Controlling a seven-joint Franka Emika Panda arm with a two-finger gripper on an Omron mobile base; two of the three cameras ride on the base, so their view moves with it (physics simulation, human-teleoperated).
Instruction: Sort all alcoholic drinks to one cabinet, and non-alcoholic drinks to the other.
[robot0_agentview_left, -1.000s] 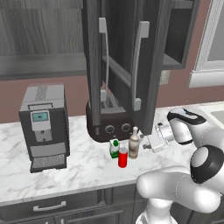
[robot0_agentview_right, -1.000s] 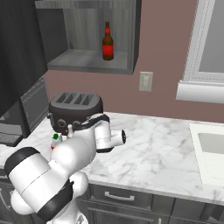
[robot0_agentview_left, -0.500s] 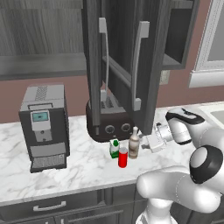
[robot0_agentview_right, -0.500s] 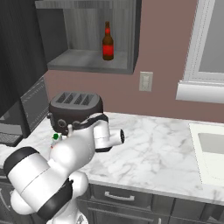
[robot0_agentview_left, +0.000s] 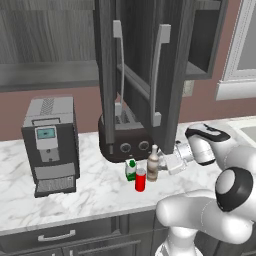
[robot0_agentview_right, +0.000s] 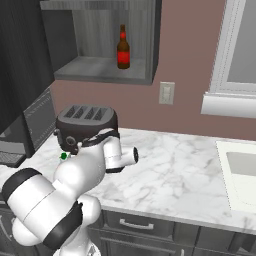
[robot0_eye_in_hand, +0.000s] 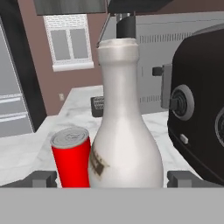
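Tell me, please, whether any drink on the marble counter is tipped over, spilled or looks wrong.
Nothing stands out. The pale tan bottle with white cap, the small red can and the short green-and-white bottle all stand upright, close together before the dark toaster. The dark brown beer bottle stands upright in the open cabinet.

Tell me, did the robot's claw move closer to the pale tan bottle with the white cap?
Yes. The claw crept left toward the pale tan bottle.
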